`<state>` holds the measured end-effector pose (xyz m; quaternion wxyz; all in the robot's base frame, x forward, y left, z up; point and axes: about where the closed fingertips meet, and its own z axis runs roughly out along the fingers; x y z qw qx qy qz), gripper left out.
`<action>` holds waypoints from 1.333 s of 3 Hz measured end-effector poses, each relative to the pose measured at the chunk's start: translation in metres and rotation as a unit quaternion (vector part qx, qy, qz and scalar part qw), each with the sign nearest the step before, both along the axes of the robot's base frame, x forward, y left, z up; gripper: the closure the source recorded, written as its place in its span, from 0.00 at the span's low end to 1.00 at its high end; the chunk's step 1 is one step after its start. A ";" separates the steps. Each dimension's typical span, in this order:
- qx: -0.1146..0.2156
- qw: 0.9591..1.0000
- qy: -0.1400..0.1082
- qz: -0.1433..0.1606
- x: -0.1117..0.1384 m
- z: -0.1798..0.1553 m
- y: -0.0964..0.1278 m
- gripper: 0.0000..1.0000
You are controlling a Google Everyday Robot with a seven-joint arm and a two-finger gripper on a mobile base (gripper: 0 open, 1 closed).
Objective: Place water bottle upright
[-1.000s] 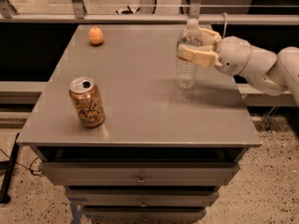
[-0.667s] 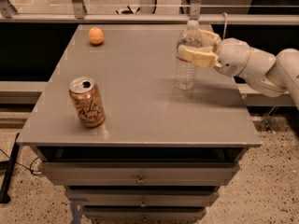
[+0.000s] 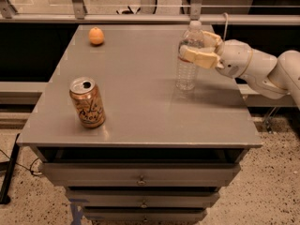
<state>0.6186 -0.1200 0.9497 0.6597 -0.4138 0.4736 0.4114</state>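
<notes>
The water bottle (image 3: 188,62) is a clear ribbed plastic bottle with a white cap. It stands upright on the grey table (image 3: 140,102), right of the middle. My gripper (image 3: 196,50) reaches in from the right and is opening at the bottle's upper part, around its label band. One cream finger (image 3: 197,57) crosses the front of the bottle; the other is behind it. The white arm (image 3: 255,69) extends off to the right edge.
An orange-tan drink can (image 3: 87,102) stands upright near the table's front left. A small orange fruit (image 3: 96,35) lies at the back left. Drawers (image 3: 140,177) sit under the tabletop. A railing runs behind the table.
</notes>
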 end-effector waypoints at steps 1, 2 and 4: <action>0.000 1.000 0.003 0.000 0.000 -0.001 -0.001 0.36; 0.000 1.000 0.003 0.000 0.000 -0.001 -0.001 0.13; -0.024 1.000 0.013 -0.004 -0.002 -0.007 -0.008 0.00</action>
